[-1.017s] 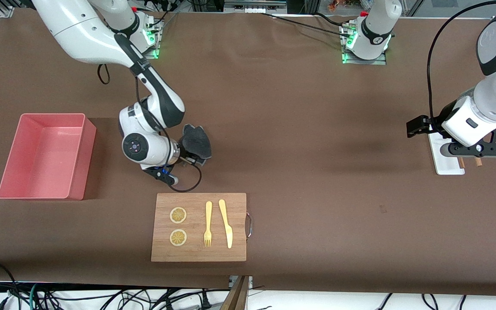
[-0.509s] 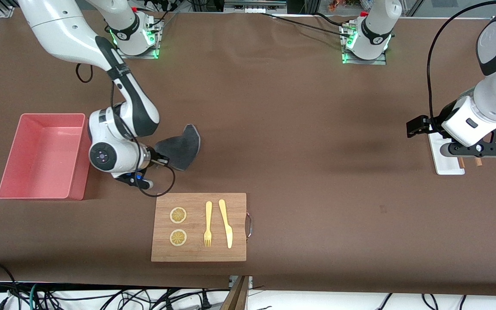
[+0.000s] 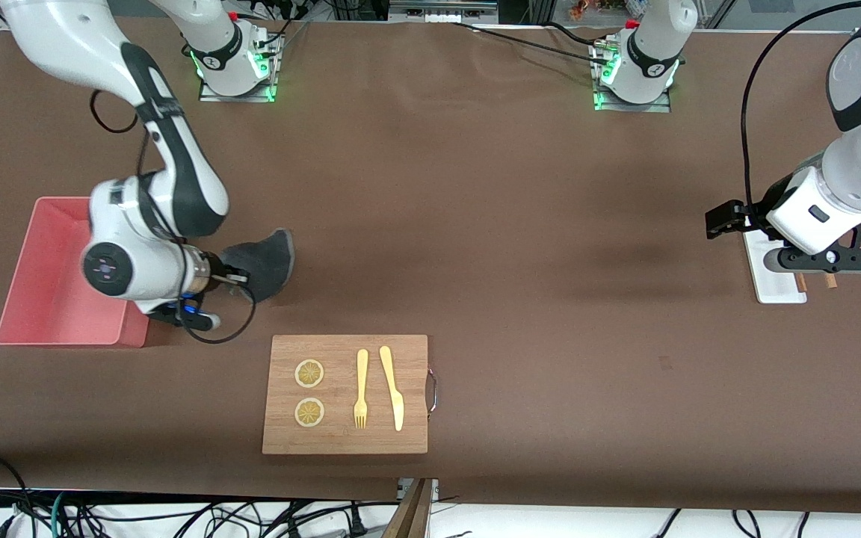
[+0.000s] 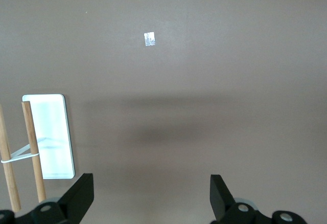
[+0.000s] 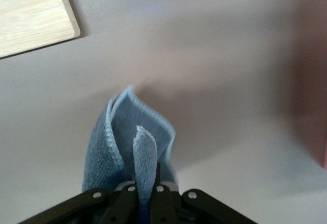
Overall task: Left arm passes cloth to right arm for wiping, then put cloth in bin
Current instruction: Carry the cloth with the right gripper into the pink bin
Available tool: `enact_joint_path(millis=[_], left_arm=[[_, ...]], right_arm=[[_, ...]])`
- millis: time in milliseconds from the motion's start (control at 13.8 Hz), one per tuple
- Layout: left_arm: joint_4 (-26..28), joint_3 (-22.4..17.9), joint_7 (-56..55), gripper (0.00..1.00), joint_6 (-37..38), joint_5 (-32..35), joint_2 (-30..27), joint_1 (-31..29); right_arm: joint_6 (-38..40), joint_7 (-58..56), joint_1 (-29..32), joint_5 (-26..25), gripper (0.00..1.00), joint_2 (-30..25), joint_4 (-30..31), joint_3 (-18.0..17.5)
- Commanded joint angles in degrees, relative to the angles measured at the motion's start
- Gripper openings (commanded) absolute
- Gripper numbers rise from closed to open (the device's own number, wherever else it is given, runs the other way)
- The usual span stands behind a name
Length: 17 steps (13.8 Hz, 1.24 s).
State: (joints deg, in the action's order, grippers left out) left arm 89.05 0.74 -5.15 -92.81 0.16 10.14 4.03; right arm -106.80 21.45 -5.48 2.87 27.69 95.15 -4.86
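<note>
Right end effector (image 3: 240,278) is clamping the cloth (image 3: 264,260) w/ jaws pinched tight on one edge, carrying it low over the worktop (image 3: 520,224) just beside the bin (image 3: 42,314), approx between bin and wooden board (image 3: 346,441); looks like wiping is done and the drop-off step is in hand. Next move, I'd judge, needs the cloth brought over the bin's wall, then jaws released so it falls inside. Left end effector (image 4: 153,196) is waiting w/ jaws wide, holding nothing, over the white tray (image 3: 767,288).
</note>
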Motion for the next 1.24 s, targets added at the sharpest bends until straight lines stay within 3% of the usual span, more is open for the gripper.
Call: enact_joint_path(millis=[0, 218, 581, 799, 1163], left_arm=[[1.66, 0.67, 1.10, 1.00, -0.53, 1.42, -1.53, -0.60], [1.66, 0.67, 1.10, 1.00, -0.53, 1.42, -1.53, -0.60], [1.66, 0.67, 1.10, 1.00, -0.53, 1.42, -1.53, -0.60], [1.66, 0.75, 1.10, 1.00, -0.53, 1.42, -1.53, -0.60], [1.66, 0.75, 0.58, 1.00, -0.44, 1.42, -1.53, -0.51]], right_arm=[[13.58, -5.95, 3.62, -0.67, 0.00, -4.57, -6.43, -0.41], [26.79, -14.29, 7.31, -1.89, 0.00, -5.62, -14.01, 0.90], [29.99, -31.70, 10.22, -8.57, 0.00, -8.18, -14.03, 6.25], [27.28, -39.53, 10.75, -10.69, 0.00, -6.60, -12.46, 11.44], [12.79, -44.64, 12.60, -10.78, 0.00, -5.54, -1.13, 15.31]])
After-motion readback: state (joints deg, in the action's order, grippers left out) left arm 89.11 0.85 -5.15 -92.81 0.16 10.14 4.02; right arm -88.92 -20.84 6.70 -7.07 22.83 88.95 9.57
